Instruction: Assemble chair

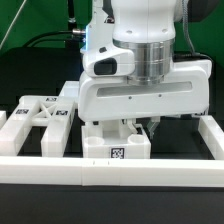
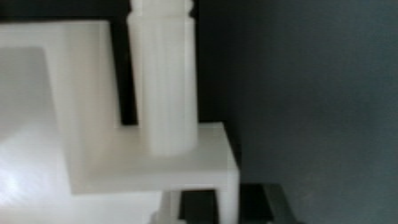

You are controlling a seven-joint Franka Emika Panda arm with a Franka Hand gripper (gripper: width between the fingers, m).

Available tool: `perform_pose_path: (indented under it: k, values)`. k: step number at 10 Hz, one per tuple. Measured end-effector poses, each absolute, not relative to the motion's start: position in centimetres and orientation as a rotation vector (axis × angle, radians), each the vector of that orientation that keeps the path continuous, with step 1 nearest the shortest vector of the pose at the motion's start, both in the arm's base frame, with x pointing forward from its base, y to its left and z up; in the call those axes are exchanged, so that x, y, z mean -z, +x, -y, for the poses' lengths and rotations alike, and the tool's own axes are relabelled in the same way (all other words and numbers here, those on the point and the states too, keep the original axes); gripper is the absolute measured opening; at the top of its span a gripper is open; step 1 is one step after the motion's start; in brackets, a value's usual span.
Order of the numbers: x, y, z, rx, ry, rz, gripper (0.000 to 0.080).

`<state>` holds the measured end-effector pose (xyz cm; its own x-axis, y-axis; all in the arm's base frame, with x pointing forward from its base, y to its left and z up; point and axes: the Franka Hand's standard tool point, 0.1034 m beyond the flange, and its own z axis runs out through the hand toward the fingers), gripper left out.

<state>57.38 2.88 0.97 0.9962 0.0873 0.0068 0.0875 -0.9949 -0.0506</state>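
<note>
The gripper (image 1: 141,128) hangs low over a white tagged block (image 1: 118,148) just inside the front rail (image 1: 110,172). Its fingers are drawn together, and I cannot tell whether they pinch anything. More chair parts (image 1: 45,112) lie toward the exterior view's left. Close up, 1 ribbed post (image 2: 160,90) stands against a notched piece (image 2: 80,150).

We see the post (image 2: 164,80) of the chair as white plastic, faintly lined along its length with a soft sheen, and the notched block (image 2: 169,165) as smooth, matt white plastic. The arm's casing (image 1: 150,95) looks glossy white plastic, its collar (image 1: 150,58) brushed metal; the border rail (image 1: 120,172) plain matt white
</note>
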Motion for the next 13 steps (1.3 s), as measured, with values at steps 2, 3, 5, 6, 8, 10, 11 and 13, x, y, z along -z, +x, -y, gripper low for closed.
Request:
perform_pose_path:
  k: [2,3,5,6,8,10,11,13]
  values:
    - [-1.0,57.7,-3.6,0.011,-3.087,0.122,0.0031]
    - [-1.0,58.1,-4.2,0.019,-3.087,0.119,0.0031]
    - [-1.0,59.0,-5.6,0.037,-3.085,0.112,0.0031]
    - [-1.0,59.4,-6.3,0.048,-3.083,0.112,0.0031]
    - [-1.0,60.1,-8.0,0.061,-3.081,0.089,0.0031]
    - [-1.1,61.0,-9.7,0.073,-3.077,0.075,0.0031]
    - [-1.1,61.2,-10.5,0.066,-3.077,0.061,0.0031]
    - [-1.1,61.6,-11.9,0.059,-3.078,0.017,0.0031]
